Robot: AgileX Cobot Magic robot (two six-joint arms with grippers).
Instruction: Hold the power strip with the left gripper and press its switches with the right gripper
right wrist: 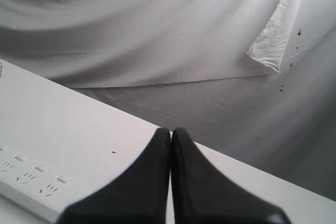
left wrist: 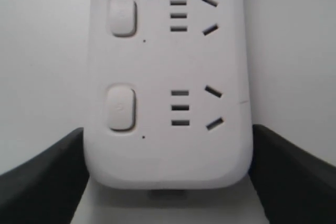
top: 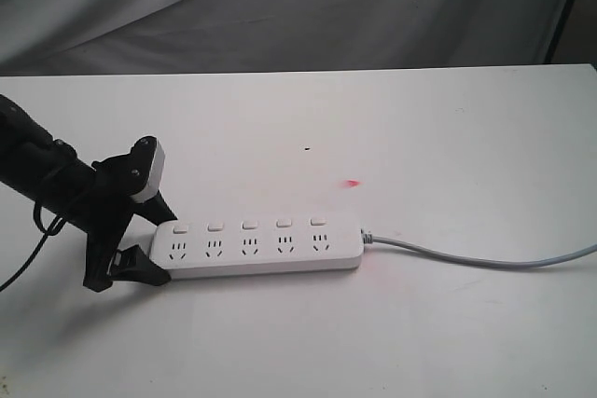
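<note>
Seeing in the exterior view the whole power strip [top: 256,251] lying flat on the white table [top: 420,128], toward its near left part, with all five switches [top: 250,225] running in a row along the far edge and the grey cable [top: 466,256] trailing off from the right end. Seeing there also the left gripper [top: 160,247] reaching around the strip's left end, one finger at each long side. Getting from the left wrist view what the exterior view is not giving: both black fingers [left wrist: 47,177] lying against the strip's sides with no gap showing, so the claw standing wide and gripping that end, only two switches and two sockets in sight. Finding the right gripper [right wrist: 171,132] only in the right wrist view, hanging above the table with fingers pressed together on nothing, well apart from the strip, with grey cloth [right wrist: 157,35] hanging behind the table.
</note>
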